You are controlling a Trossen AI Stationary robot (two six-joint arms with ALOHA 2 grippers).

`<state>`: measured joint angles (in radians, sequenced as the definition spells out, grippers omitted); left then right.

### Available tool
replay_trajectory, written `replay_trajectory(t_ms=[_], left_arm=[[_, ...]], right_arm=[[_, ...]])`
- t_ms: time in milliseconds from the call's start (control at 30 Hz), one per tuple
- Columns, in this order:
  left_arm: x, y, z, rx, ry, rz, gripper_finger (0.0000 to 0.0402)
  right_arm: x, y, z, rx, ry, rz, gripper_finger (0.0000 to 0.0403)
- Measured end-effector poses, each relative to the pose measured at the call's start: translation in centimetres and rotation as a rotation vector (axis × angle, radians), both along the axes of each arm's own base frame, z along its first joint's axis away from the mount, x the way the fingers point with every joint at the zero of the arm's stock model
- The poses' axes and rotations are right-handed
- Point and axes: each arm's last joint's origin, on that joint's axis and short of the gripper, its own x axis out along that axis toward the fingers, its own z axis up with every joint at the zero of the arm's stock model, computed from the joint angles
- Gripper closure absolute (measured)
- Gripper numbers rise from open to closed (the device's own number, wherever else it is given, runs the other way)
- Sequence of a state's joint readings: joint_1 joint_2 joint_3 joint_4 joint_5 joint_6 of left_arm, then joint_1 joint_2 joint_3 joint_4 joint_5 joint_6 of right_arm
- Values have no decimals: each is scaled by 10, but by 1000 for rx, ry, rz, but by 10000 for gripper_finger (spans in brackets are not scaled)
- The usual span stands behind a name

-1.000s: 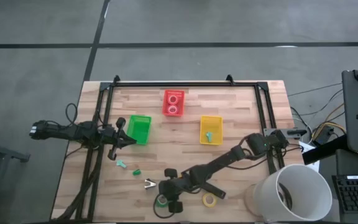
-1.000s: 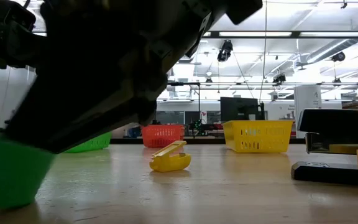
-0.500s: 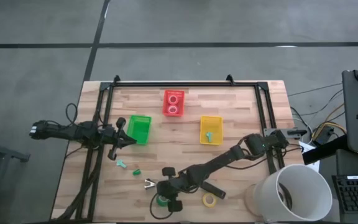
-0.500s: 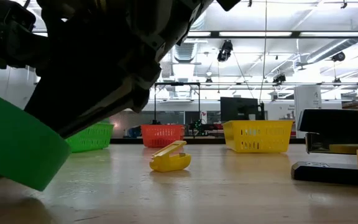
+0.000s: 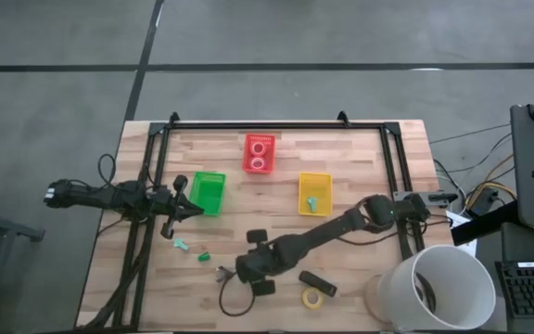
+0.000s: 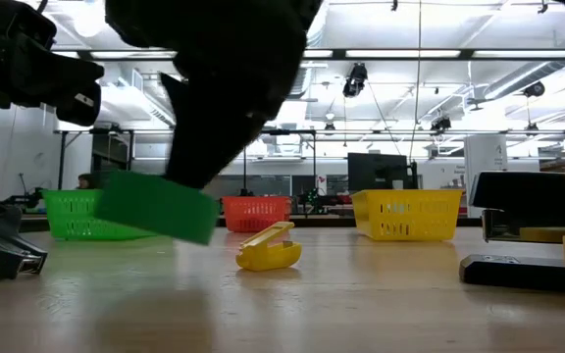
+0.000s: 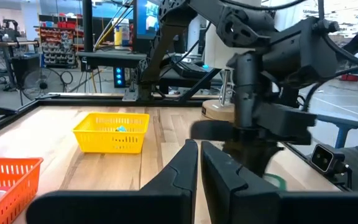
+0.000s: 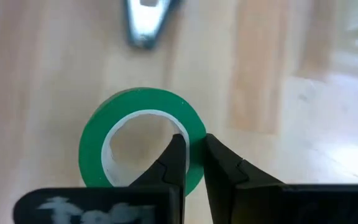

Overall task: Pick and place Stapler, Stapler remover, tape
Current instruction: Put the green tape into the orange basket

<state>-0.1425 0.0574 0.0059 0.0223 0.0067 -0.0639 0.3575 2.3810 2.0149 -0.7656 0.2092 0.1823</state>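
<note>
We are gripping the green tape roll (image 8: 143,142) in our right gripper (image 8: 190,163), fingers pinched on its wall, and holding it clear of the desk (image 5: 276,190), near the silver staple remover (image 8: 146,22). Beside the yellow tape roll (image 5: 312,298) the black stapler (image 5: 317,283) is lying. Our left gripper (image 7: 199,163) is waiting with its fingers together just beside the green basket (image 5: 208,192), which stands near the red basket (image 5: 259,153).

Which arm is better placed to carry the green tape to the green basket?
The right: its hand grips the green tape above the table. The left hand waits shut beside the green basket.
</note>
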Motion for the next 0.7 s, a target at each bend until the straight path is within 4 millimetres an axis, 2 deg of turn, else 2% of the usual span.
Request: replay_trajectory(t_ms=[333, 600, 700], left_arm=[[0, 0, 0, 0, 0, 0, 378], [0, 0, 0, 0, 0, 0, 378], [0, 0, 0, 0, 0, 0, 378]], right_arm=[[8, -43, 20, -64, 68, -21, 378], [15, -106, 36, -159, 132, -75, 378], [16, -137, 48, -171, 158, -103, 378]])
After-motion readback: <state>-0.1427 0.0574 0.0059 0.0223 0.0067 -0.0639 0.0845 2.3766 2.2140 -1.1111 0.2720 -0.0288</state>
